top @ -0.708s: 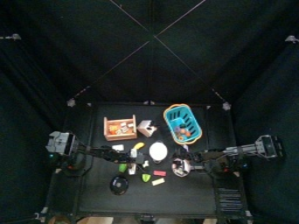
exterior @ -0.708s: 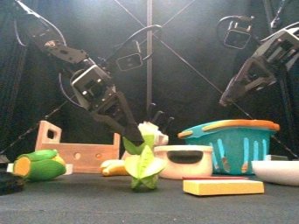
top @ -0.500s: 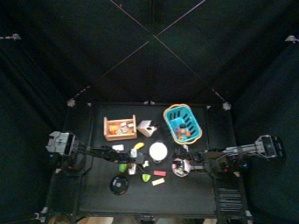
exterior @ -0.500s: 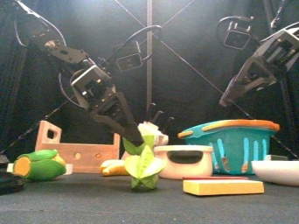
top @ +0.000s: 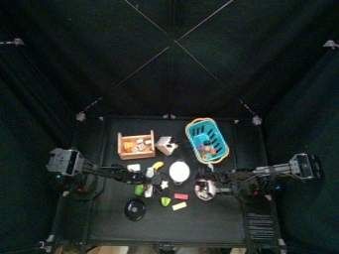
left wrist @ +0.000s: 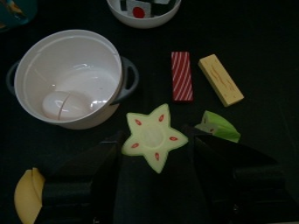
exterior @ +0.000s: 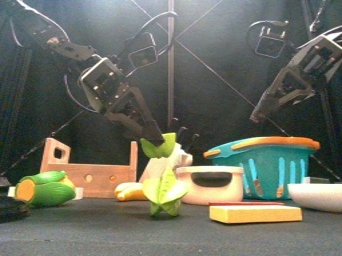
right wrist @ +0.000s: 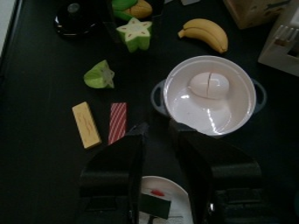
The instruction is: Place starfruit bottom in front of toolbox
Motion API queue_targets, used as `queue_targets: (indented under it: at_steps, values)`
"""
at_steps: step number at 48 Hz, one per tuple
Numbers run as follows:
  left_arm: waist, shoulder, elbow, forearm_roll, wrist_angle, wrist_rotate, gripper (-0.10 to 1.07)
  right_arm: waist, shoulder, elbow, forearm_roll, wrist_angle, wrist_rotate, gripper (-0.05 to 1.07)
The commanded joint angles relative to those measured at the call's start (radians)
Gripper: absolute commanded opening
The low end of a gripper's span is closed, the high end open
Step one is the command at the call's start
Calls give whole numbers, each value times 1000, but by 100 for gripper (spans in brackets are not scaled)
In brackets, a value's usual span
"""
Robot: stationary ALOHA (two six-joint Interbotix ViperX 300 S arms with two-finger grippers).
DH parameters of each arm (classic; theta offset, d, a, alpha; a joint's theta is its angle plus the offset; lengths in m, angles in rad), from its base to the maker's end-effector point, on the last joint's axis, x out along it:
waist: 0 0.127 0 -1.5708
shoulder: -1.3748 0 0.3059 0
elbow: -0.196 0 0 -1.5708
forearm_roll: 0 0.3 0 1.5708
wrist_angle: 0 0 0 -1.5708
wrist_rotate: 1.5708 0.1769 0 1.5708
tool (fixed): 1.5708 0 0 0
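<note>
The starfruit bottom [left wrist: 155,138], a yellow-green piece with a star-shaped cut face, sits between the jaws of my left gripper [left wrist: 156,156]. In the front view the left gripper [exterior: 154,140] holds it [exterior: 158,149] a little above the table, to the right of the toolbox [exterior: 87,172]. The toolbox [top: 135,146] is an orange-brown box at the table's back left. A second green starfruit wedge [left wrist: 219,127] lies on the table close by. My right gripper [exterior: 263,110] hangs high on the right, open and holding nothing.
A white pot [exterior: 211,185] stands mid-table with the blue basket [exterior: 261,160] behind it. A banana [exterior: 131,190] and an ear of corn in a green husk [exterior: 43,188] lie before the toolbox. A yellow block [exterior: 254,213], a red block [left wrist: 180,73] and a white bowl [exterior: 318,195] lie at front right.
The left gripper has risen from just above the table, and the starfruit bottom has come up with it. The right arm has not moved.
</note>
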Motion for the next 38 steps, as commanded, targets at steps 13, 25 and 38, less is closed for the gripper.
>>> queue_targets:
  at_steps: [13, 25, 38]
  values:
    - [43, -213, 106, -14, -57, -3, 70, -3, -6, -3, 2, -6, 0, 68]
    - [175, -420, 270, -54, -198, -2, 70, -6, -2, -3, 0, -6, 0, 68]
    - [342, -454, 330, -74, -222, 2, 70, -17, 12, -9, 0, -6, 0, 68]
